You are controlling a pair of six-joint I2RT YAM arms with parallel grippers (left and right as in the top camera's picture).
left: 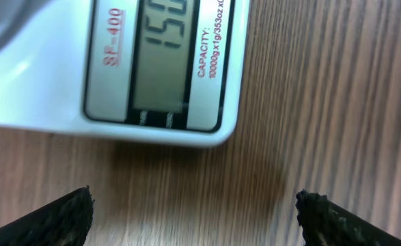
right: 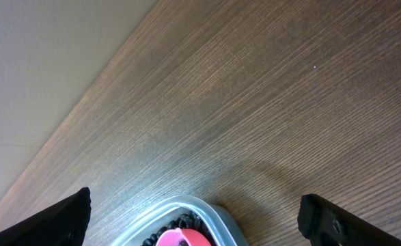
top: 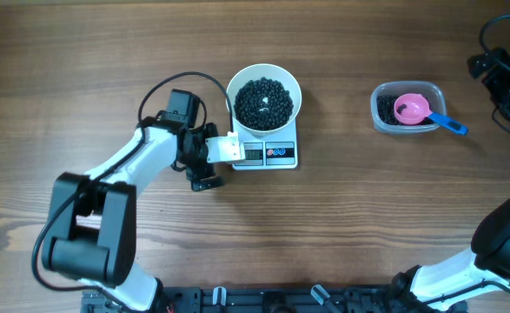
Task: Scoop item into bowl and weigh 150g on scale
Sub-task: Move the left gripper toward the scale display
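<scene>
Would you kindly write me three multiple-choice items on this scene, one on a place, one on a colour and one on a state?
1. Where does the bowl stand?
A on the scale
B on bare wood
C on a tray

2. What colour is the head of the scoop?
A green
B pink
C yellow

3. How is the left gripper?
A open
B shut on the bowl
C shut on the scoop

Answers:
1 A, the bowl rests on the scale's platform.
2 B, the pink head shows in the tub.
3 A, its fingers stand wide apart with nothing between them.
</scene>
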